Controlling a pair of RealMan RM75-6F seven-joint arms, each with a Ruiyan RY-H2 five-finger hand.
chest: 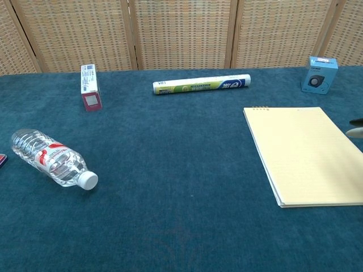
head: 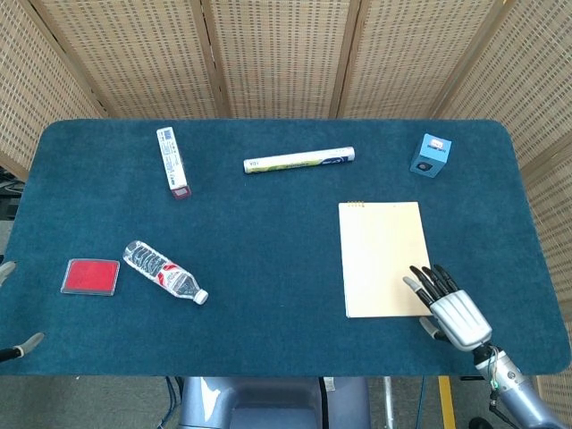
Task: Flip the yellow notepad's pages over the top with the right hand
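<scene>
The yellow notepad [head: 382, 255] [chest: 303, 152] lies flat and closed on the blue table, its spiral binding at the far edge. My right hand [head: 447, 304] hovers at the notepad's near right corner, fingers apart and stretched over the page, holding nothing. In the chest view only its fingertips [chest: 355, 128] show at the right edge. Of my left hand, only fingertips [head: 20, 347] peek in at the bottom left of the head view, too little to judge.
A water bottle [head: 164, 271] lies at the near left beside a red card [head: 90, 275]. A white box [head: 172, 161], a rolled tube [head: 298, 160] and a small blue box [head: 431, 155] stand along the back. Wicker screens enclose the table.
</scene>
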